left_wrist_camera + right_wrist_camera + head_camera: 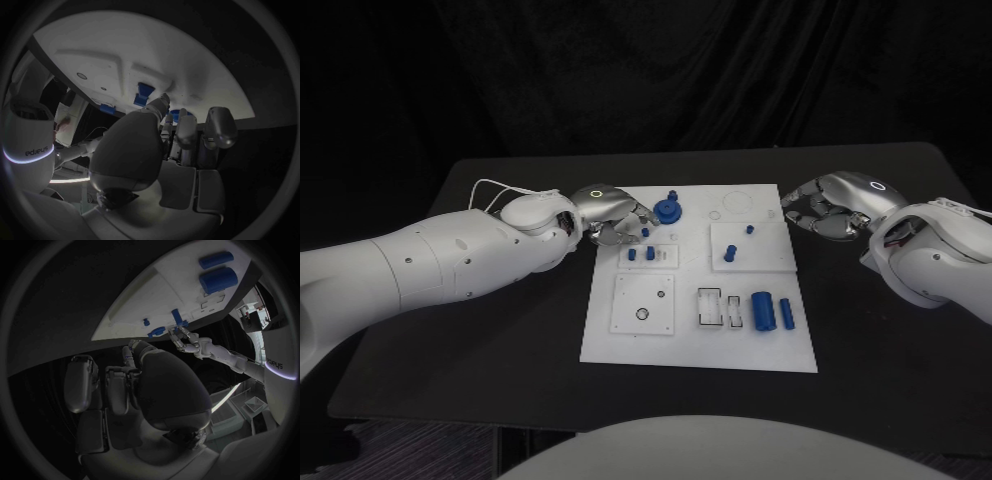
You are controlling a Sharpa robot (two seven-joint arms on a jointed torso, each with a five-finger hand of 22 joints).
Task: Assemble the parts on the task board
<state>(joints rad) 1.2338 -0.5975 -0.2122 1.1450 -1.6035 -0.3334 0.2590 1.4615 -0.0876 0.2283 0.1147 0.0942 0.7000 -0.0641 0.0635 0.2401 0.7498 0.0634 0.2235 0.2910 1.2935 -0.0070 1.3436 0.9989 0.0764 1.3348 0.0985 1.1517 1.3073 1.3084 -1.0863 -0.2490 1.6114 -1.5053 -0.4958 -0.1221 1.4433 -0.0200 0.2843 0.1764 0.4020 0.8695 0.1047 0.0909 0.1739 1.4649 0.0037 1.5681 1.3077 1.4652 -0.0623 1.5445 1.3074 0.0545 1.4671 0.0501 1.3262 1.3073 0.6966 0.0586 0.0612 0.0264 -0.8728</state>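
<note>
The white task board [697, 335] lies in the middle of the black table. My left hand [609, 214] hovers over its far left corner, fingers bent down beside a round blue part [669, 210]. A small blue piece [643, 233] sits right at the fingertips; whether it is pinched I cannot tell. In the left wrist view the fingers [187, 132] reach toward blue pegs [144, 93] on the board. My right hand [825, 208] hangs at the board's far right edge, fingers curled in and holding nothing. Two blue cylinders [763, 310] lie near the board's front right.
Two short blue pegs [640, 254] stand in a raised block left of centre, and two more [738, 242] in a block to the right. A plate with a round hole [643, 304] and two rectangular slots [710, 306] lie nearer the front. Bare black table surrounds the board.
</note>
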